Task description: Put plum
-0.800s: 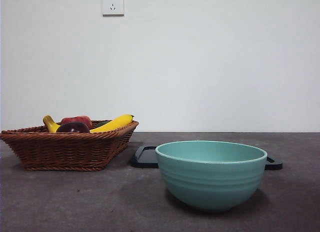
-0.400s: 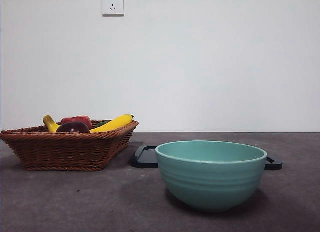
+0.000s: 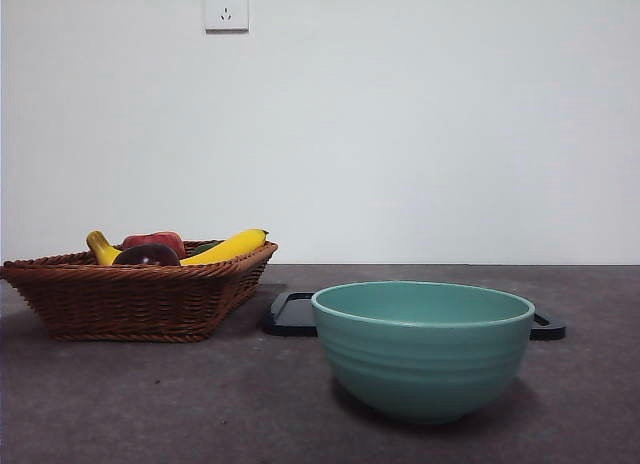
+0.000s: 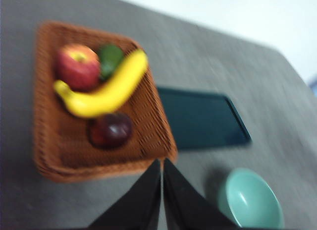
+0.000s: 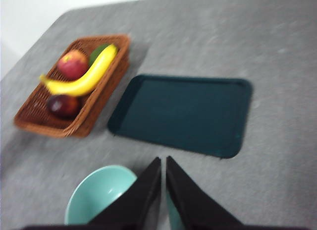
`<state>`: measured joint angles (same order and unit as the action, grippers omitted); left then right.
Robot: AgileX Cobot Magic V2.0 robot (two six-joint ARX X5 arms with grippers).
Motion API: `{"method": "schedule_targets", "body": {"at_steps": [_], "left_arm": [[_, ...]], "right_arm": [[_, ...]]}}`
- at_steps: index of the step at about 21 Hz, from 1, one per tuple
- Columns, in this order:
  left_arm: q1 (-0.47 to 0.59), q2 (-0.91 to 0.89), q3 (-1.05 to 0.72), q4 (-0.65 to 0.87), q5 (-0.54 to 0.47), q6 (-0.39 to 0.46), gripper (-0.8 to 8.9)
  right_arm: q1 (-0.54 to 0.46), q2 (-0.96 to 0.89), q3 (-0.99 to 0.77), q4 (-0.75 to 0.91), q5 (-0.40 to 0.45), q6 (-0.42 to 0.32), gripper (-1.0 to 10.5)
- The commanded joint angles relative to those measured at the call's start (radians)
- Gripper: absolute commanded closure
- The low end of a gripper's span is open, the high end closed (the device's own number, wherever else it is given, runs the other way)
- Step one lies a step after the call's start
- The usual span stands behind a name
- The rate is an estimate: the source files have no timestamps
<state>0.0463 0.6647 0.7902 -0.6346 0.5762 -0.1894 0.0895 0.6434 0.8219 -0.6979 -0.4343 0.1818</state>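
Observation:
The dark maroon plum (image 4: 111,130) lies in the brown wicker basket (image 4: 49,155), beside a yellow banana (image 4: 106,88) and a red apple (image 4: 77,66). In the front view the plum (image 3: 147,255) just shows over the basket's rim (image 3: 130,299) at the left. It also shows in the right wrist view (image 5: 63,105). My left gripper (image 4: 162,165) is shut and empty, high above the table near the basket's corner. My right gripper (image 5: 163,163) is shut and empty, high above the table. Neither gripper shows in the front view.
A dark tray (image 5: 183,113) lies flat between the basket and the teal bowl (image 3: 422,349), behind the bowl in the front view (image 3: 290,314). A green fruit (image 4: 110,59) lies in the basket's far corner. A wall socket (image 3: 226,6) is on the white wall.

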Motion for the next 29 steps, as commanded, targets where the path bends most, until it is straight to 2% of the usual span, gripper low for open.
{"method": "schedule_targets", "body": {"at_steps": [1, 6, 11, 18, 20, 22, 24, 25, 26, 29], "left_arm": [[-0.036, 0.071, 0.087, -0.085, 0.021, 0.117, 8.04], [-0.154, 0.203, 0.241, -0.285, 0.028, 0.251, 8.04], [-0.254, 0.273, 0.282, -0.319, 0.026, 0.257, 8.04], [-0.284, 0.297, 0.282, -0.323, 0.026, 0.257, 8.01], [-0.284, 0.297, 0.282, -0.323, 0.026, 0.256, 7.26], [-0.284, 0.297, 0.282, -0.323, 0.026, 0.256, 5.89], [-0.284, 0.297, 0.282, -0.323, 0.026, 0.252, 4.19], [-0.284, 0.297, 0.282, -0.322, 0.026, 0.253, 3.68], [-0.284, 0.297, 0.282, -0.322, 0.026, 0.253, 3.45], [-0.284, 0.297, 0.282, -0.317, 0.025, 0.244, 3.39]], "right_arm": [[0.015, 0.087, 0.100, -0.064, -0.016, -0.076, 9.4], [0.078, 0.240, 0.254, -0.209, -0.018, -0.169, 9.4], [0.169, 0.306, 0.295, -0.307, -0.018, -0.217, 9.4], [0.210, 0.316, 0.295, -0.331, -0.018, -0.227, 9.4], [0.210, 0.316, 0.295, -0.331, -0.018, -0.226, 9.4], [0.210, 0.316, 0.295, -0.331, -0.018, -0.222, 9.0], [0.210, 0.316, 0.295, -0.331, -0.018, -0.215, 7.0], [0.210, 0.316, 0.295, -0.331, -0.017, -0.215, 6.1], [0.210, 0.316, 0.295, -0.331, -0.017, -0.215, 5.6], [0.210, 0.316, 0.295, -0.331, -0.018, -0.213, 5.4]]}}
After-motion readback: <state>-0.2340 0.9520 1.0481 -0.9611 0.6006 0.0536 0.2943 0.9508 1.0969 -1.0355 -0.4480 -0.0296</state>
